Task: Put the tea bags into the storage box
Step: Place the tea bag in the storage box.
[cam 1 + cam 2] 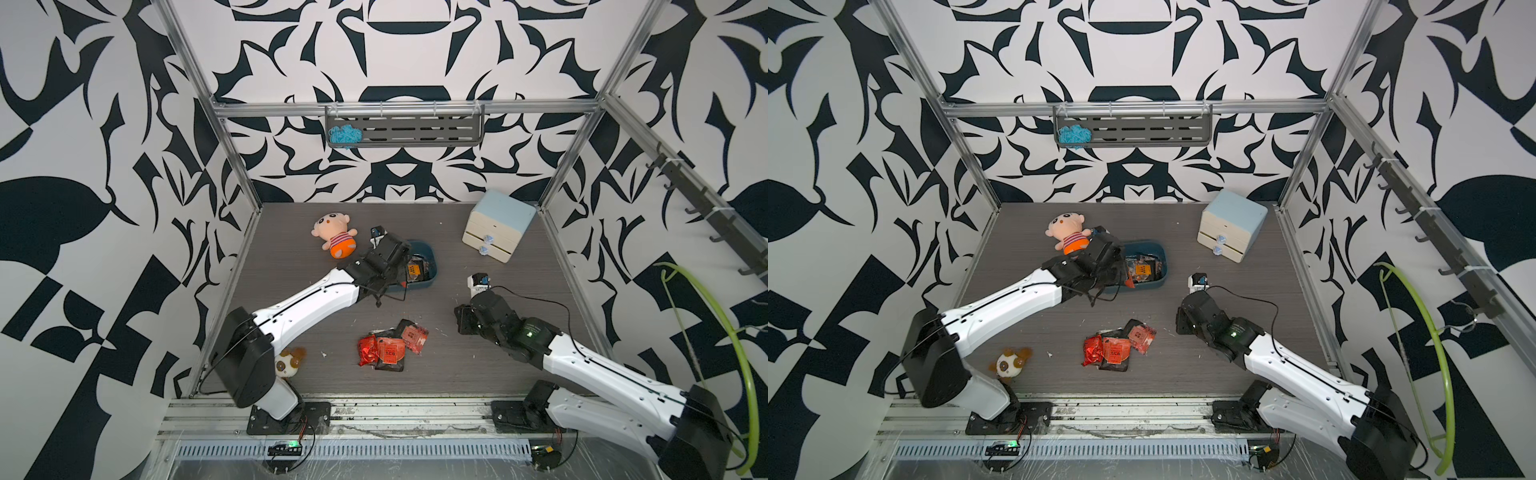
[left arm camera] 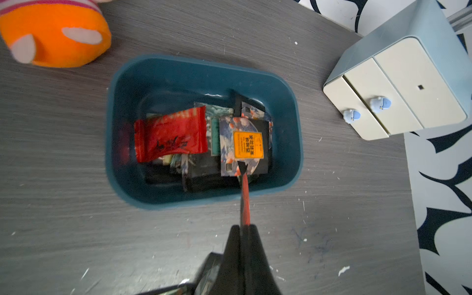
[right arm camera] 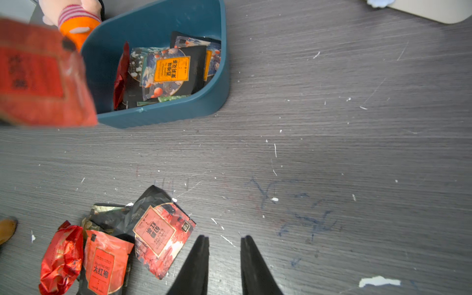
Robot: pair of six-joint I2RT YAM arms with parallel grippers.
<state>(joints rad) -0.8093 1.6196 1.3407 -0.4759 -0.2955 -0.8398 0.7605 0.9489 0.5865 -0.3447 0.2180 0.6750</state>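
Tea bags (image 2: 173, 135) lay in the storage box (image 2: 194, 74); left end effector (image 2: 244, 227) pinched a red sachet (image 2: 245, 199) above its rim, right end effector (image 3: 224, 238) spread.

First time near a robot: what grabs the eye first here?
The left pincer pinches a red foil tea sachet over the dark teal plastic tub, already holding several sachets. Nearer the front, a heap of red and black sachets waits on the grey table, the open right pincer near it.

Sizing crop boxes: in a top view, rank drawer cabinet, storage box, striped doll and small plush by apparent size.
Drawer cabinet
storage box (arm hides part, so unsure)
striped doll
small plush, clearly smaller
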